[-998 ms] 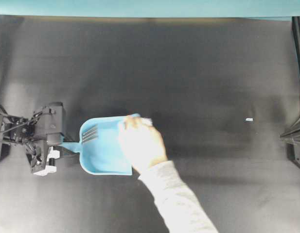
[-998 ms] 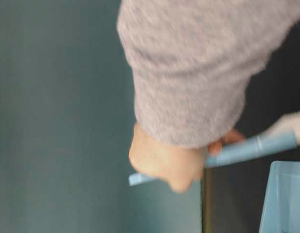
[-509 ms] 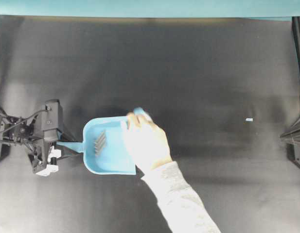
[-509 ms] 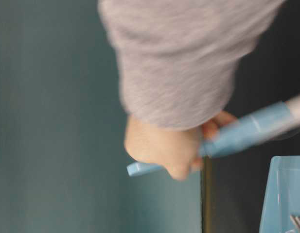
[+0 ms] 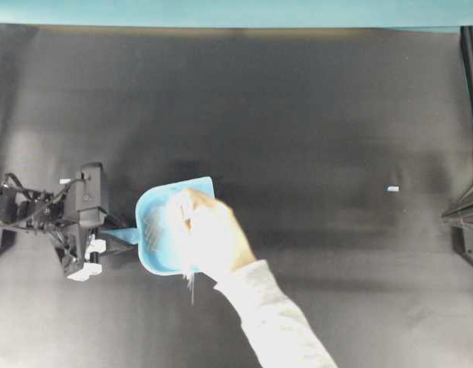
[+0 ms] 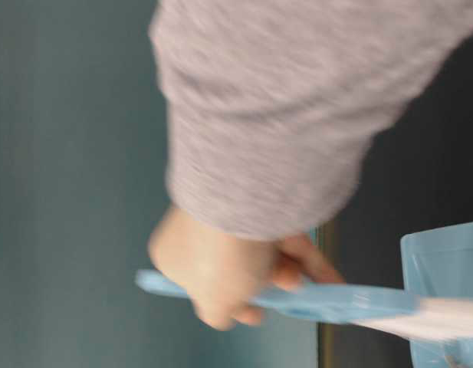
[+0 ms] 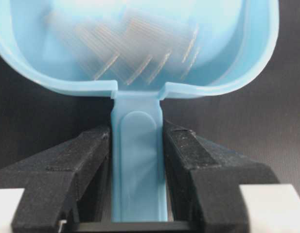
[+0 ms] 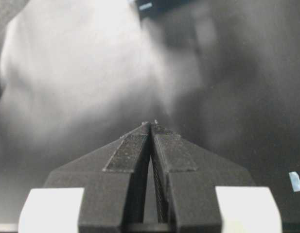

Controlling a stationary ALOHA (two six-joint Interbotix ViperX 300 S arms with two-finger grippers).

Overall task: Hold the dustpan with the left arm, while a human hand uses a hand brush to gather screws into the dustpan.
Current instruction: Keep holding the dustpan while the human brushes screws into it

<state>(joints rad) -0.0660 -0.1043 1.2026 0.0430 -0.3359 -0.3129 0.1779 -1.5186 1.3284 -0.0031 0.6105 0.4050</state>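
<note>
- Your left gripper [image 7: 136, 145] sits at the left edge of the overhead view, jaws clamped on the dustpan [image 5: 156, 222] handle. The wrist view shows both black fingers [image 7: 81, 165] pressed flat against the handle's sides.
- The pan's body lies just ahead of the jaw tips, its open lip pointing away from them, resting on the black table [image 5: 297, 115].
- Screws [image 7: 140, 63]: you see them as slim silver streaks inside the pan, just beyond the jaws past the handle root. They are motion-blurred, so the count is unreadable.
- The human hand [image 5: 209, 238] is over the pan's open side, ahead of the jaws, with a grey sleeve [image 5: 274, 322] trailing to the bottom edge.
- Hand brush [image 6: 328, 299]: the table-level view shows it gripped in that hand, with pale bristles reaching toward the pan. In the overhead view it is mostly hidden under the hand and blurred.
- A small pale chip [image 5: 392, 188] lies on the table, well away from both jaws.
- Your right gripper [image 8: 150, 127] is seen from its wrist camera and at the right edge of the overhead view: jaws closed tip to tip, nothing between them, above bare table.
</note>
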